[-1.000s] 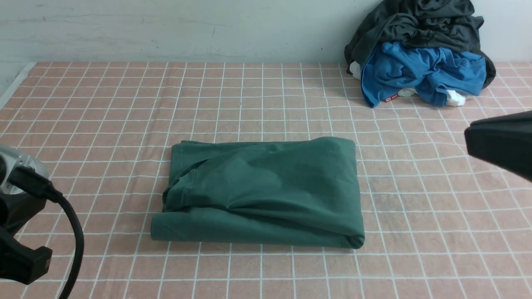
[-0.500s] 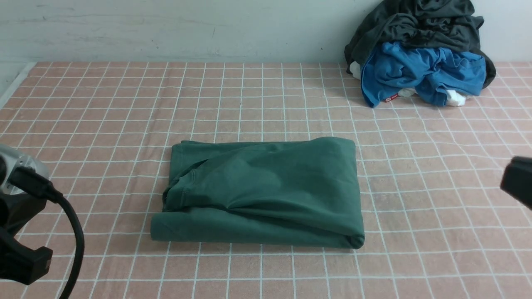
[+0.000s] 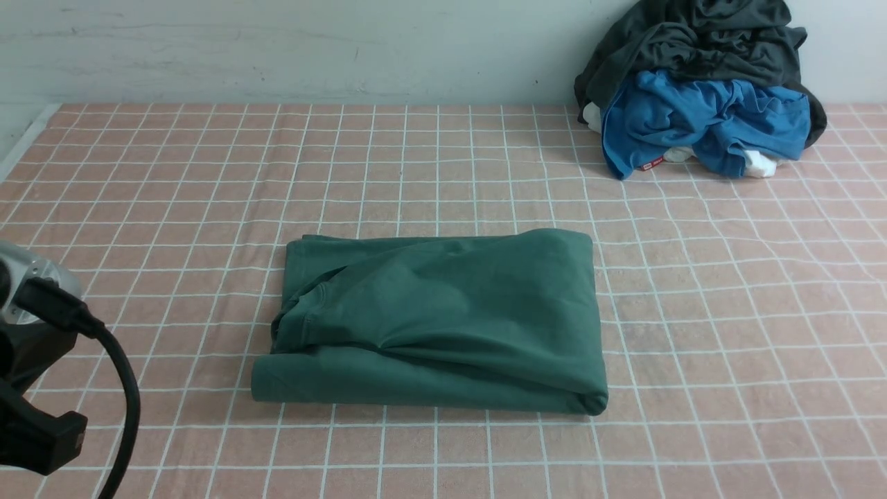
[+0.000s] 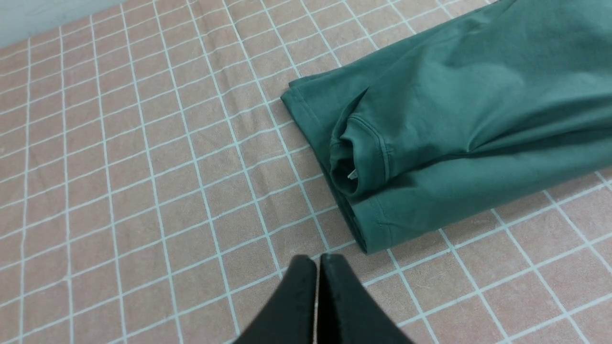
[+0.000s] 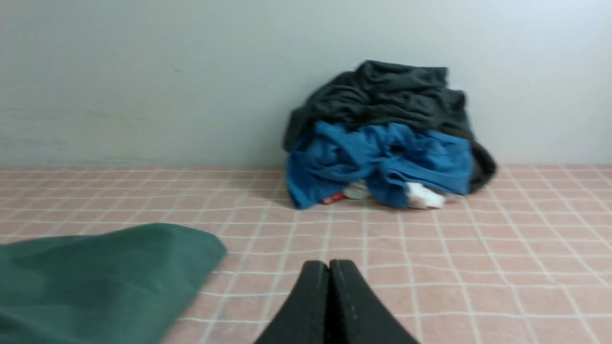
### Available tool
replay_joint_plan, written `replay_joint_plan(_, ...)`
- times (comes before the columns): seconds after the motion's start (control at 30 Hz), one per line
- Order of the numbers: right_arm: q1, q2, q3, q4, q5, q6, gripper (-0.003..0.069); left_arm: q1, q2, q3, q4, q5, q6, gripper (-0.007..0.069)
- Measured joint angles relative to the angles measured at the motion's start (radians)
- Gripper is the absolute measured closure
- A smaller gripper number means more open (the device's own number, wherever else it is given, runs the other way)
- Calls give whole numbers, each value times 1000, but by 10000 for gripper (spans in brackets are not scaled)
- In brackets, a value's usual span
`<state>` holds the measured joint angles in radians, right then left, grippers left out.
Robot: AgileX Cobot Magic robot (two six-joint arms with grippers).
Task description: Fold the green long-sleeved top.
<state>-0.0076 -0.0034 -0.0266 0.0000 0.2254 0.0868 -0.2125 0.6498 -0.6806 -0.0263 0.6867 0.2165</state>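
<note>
- My right arm has pulled out of the front view over the last second; its pincer [image 5: 329,267] is closed and empty.
- Left pincer [image 4: 318,262] is closed too, well above and to the left of the green long-sleeved top [image 3: 436,322].
- The top lies as a loose, uneven packet mid-desk [image 3: 727,360]; I judge the folding finished.

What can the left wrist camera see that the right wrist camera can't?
Only the left wrist view shows the green top's ribbed neck with its little white label, plus the shut left claw well clear of the folded edge. Only the right wrist view shows the pile of clothes against the wall, a dark grey garment over a blue garment, plus the shut right claw. Both show the green top lying on the pink checked cloth.
</note>
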Motion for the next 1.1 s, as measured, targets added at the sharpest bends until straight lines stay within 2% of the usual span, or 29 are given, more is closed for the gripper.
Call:
replay_joint_plan(0.13,-94,-6,55,-9,-1,21,673,0,-1,0,0,2,0,628)
replay_joint_plan(0.27,-113,-7,55,-23,24,41,673,0,-1,0,0,2,0,628)
replay_joint_plan(0.5,-113,-7,52,-26,117,53,673,0,-1,0,0,3,0,628)
replay_joint_plan(0.77,-40,-7,52,-26,122,53,673,0,-1,0,0,3,0,628)
replay_joint_plan(1.1,-40,-7,52,-24,122,56,673,0,-1,0,0,6,0,628)
